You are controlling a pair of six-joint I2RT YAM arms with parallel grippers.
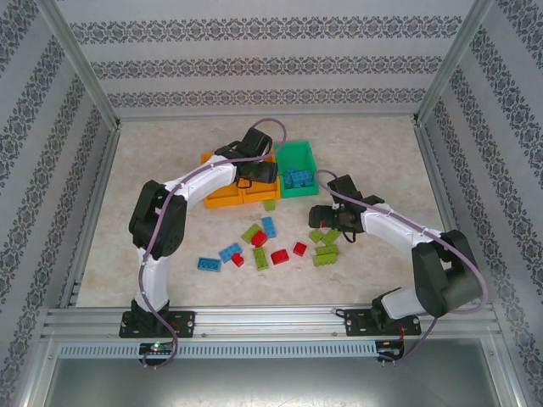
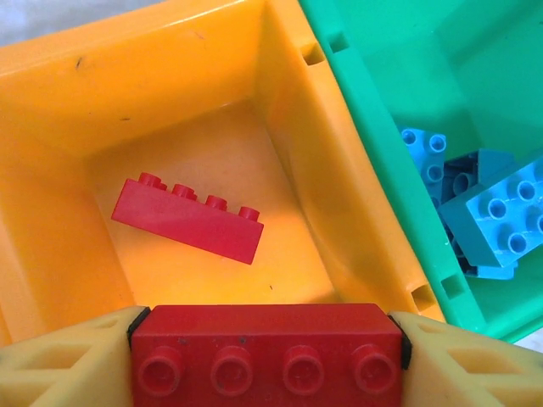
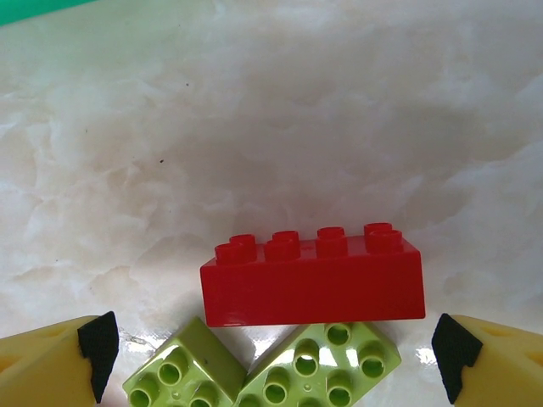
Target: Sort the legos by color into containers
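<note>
Left wrist view: left jaws clamp a glossy red four-stud brick by its ends above the smooth orange bin, where a second red brick lies. Right jaws gape wide above a loose red brick and two lime bricks on the marbled surface.

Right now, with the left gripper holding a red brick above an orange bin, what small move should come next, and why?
Probably open the left gripper and release the held red brick. It hangs squarely over the orange bin, whose floor already carries a second red brick, while the blue bricks sit in the neighbouring green bin, so this looks like the red bin.
</note>
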